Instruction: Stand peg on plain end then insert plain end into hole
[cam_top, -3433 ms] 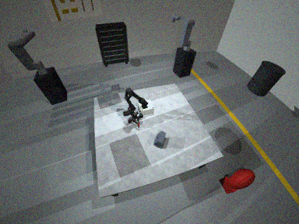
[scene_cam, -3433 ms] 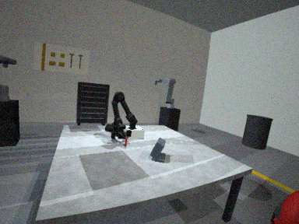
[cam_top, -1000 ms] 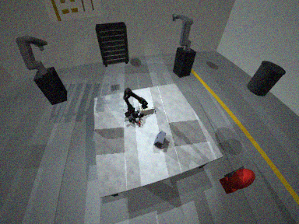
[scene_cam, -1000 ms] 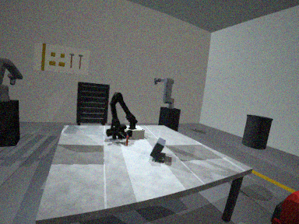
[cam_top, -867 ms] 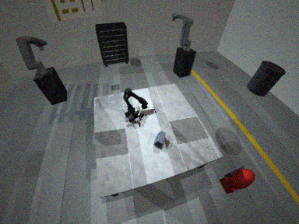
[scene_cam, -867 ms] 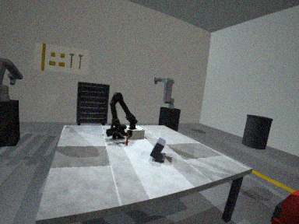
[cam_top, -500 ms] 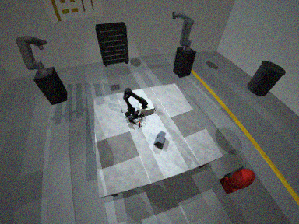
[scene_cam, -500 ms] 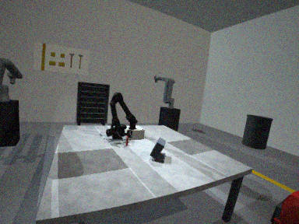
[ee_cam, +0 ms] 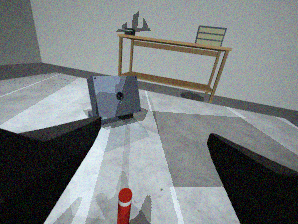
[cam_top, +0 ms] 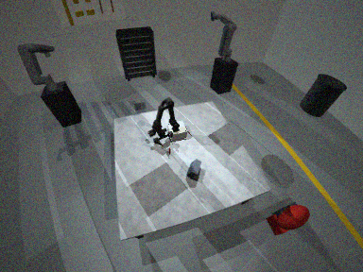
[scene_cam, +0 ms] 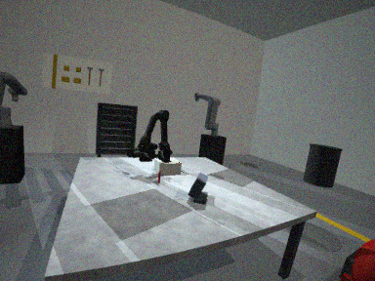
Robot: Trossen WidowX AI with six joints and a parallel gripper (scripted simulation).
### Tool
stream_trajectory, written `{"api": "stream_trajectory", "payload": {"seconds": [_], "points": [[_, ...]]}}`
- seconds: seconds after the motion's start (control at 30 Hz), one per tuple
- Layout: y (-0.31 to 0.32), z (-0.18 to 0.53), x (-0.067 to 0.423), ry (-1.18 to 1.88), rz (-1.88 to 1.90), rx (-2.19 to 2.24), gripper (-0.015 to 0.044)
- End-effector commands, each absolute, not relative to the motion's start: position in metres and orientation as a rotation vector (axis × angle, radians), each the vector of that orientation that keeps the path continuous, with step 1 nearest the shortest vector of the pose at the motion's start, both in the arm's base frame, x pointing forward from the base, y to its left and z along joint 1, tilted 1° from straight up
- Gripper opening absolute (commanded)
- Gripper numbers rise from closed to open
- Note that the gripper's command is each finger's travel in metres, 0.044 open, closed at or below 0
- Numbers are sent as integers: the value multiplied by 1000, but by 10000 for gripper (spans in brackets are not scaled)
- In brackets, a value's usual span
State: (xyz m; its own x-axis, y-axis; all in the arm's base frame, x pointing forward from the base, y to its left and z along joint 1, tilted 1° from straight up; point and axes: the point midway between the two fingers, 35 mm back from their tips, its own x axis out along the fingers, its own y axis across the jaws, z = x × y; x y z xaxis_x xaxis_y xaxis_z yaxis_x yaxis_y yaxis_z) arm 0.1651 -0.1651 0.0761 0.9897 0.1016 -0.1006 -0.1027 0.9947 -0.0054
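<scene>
The red peg (ee_cam: pixel 124 204) (cam_top: pixel 167 151) (scene_cam: pixel 159 177) stands upright on the table (cam_top: pixel 142 212) (scene_cam: pixel 122 244), its white band just under the top end. My gripper (ee_cam: pixel 155 130) (cam_top: pixel 159 136) (scene_cam: pixel 145 155) is wide open and empty. In the wrist view its dark fingers stand far apart on either side, above and behind the peg, not touching it. The grey sloped panel (ee_cam: pixel 115 97) (cam_top: pixel 194 168) (scene_cam: pixel 198 186) stands farther ahead on the table, and its single dark hole (ee_cam: pixel 119 95) faces me.
The arm's white base block (scene_cam: pixel 169 168) sits just behind the peg. Off the table stand a black rack (cam_top: pixel 136 52), two other robot arms on black pedestals (cam_top: pixel 223 71) (cam_top: pixel 60 101), a dark barrel (cam_top: pixel 322 94) and a red object (cam_top: pixel 288 218). A wooden bench (ee_cam: pixel 172 60) stands by the far wall.
</scene>
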Motion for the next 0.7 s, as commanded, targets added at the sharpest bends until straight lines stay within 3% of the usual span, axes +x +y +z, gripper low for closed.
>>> {"api": "stream_trajectory", "payload": {"seconds": [0.0, 0.2, 0.67], "points": [[-161, 107, 165, 99, 102, -16, 440], [-145, 145, 164, 99, 102, -15, 440], [-133, 115, 180, 401, 242, 102, 440]]}}
